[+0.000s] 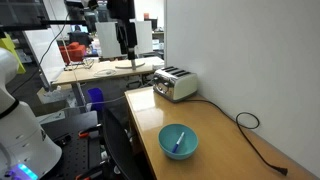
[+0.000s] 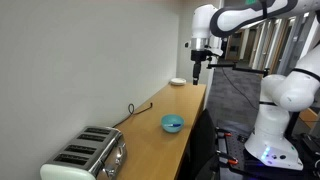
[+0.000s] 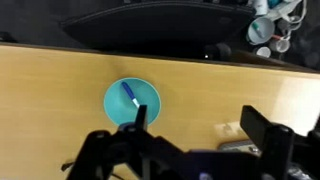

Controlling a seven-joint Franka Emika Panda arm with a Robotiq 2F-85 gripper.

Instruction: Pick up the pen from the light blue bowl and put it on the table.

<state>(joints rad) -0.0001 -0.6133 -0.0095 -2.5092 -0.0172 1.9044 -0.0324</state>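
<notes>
Gripper wide apart, empty, high above bowl on table. Blue pen lying inside bowl. Approach stage, likely; next: descend, align across pen, close gently around it.

So the arm is all glossy white rounded segments with darker bands at the joints, a chunky black claw on the end, black fingers in the wrist view, and a fat white base glowing blue at its 6 o'clock.
</notes>
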